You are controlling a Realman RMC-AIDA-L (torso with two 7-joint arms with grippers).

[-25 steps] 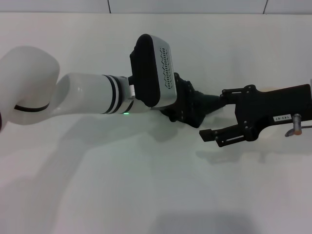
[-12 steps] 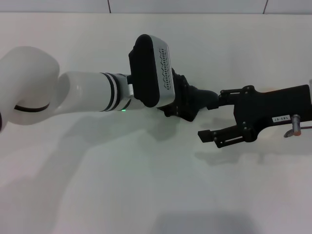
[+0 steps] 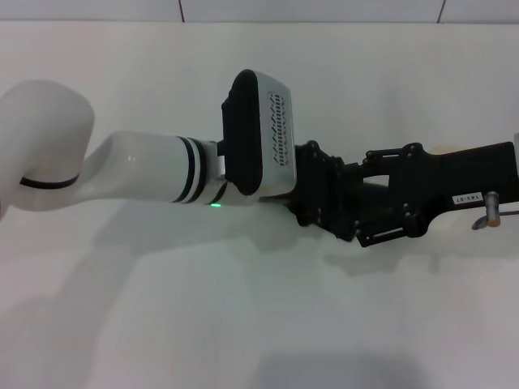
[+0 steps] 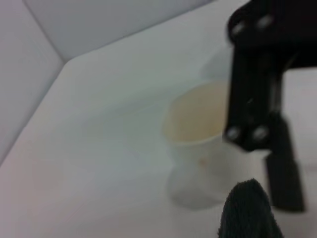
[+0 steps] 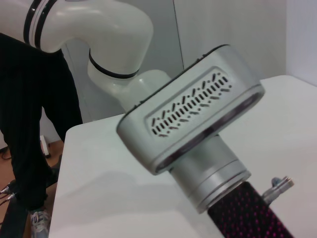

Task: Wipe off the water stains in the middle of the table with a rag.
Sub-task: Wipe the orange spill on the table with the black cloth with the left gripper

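Left gripper [image 3: 345, 212] is holding the rag [image 4: 246, 210] mid-table [image 3: 243, 308] — right gripper [image 3: 369, 231] is meeting it, grip unclear.

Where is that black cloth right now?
In the left wrist view the rag shows beside the paper cup. In the head view it sits mid-table under the left pincer, next to the right pincer.
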